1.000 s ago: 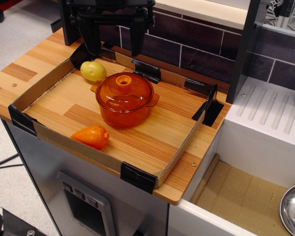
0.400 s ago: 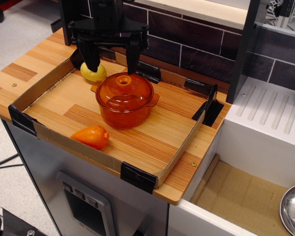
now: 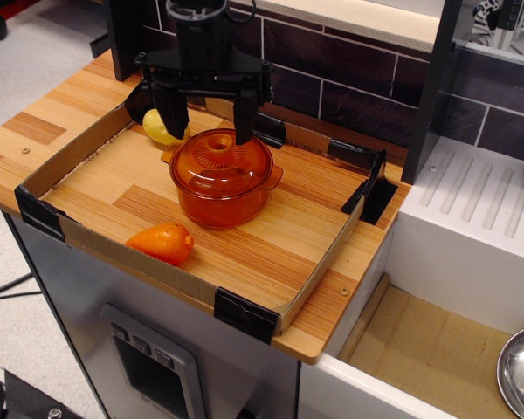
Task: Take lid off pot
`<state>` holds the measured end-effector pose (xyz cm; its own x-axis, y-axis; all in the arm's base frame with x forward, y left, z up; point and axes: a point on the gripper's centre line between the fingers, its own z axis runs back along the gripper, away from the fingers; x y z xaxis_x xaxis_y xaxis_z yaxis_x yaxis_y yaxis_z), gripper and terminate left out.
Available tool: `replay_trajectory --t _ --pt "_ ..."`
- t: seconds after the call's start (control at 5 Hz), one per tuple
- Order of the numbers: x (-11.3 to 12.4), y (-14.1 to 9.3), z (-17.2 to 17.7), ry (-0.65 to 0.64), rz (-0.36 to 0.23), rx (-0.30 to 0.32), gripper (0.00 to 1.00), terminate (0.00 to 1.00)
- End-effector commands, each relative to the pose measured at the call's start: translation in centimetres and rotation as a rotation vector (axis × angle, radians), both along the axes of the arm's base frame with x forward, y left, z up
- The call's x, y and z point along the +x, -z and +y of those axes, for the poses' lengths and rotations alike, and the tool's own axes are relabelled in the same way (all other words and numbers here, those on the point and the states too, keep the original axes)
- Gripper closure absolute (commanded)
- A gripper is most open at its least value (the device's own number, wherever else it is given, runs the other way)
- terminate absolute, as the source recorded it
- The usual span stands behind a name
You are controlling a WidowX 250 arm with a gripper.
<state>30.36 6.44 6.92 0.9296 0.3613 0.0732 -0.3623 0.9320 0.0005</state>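
Note:
The orange translucent pot [image 3: 220, 196] stands in the middle of the wooden tray [image 3: 279, 236]. The domed orange lid [image 3: 220, 161] sits on it, with its round knob [image 3: 219, 142] at the centre. My black gripper [image 3: 210, 131] hangs open just above the back of the lid. One finger [image 3: 176, 118] is to the left of the knob and the other to the right. The fingers straddle the knob without touching it.
A yellow toy potato [image 3: 160, 128] lies behind the pot at the left, partly hidden by my left finger. An orange toy carrot [image 3: 163, 243] lies near the tray's front edge. A white sink unit [image 3: 480, 227] with a metal bowl [image 3: 520, 371] is to the right. A dark tiled wall [image 3: 349, 87] runs behind.
My gripper has come down and forward from the back wall to just over the lid, still open. The pot and lid have not moved.

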Motion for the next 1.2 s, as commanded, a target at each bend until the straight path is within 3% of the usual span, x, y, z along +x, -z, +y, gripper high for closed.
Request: replay_trajectory --t 0.0,0.2,0.4,0.6,1.0 --pt "-0.5 0.6 -0.2 0.031 -0.042 0.032 0.00 0.00" --pt "-0.6 0.5 -0.3 0.033 -0.054 0.033 1.00 0.00" --pt "-0.7 -0.4 -0.3 0.042 -0.044 0.018 1.00 0.00" --pt "-0.2 -2.0 -0.3 0.030 -0.080 0.013 1.00 0.00" --pt "-0.5 -6.6 0.0 0.018 -0.092 -0.083 1.00 0.00"
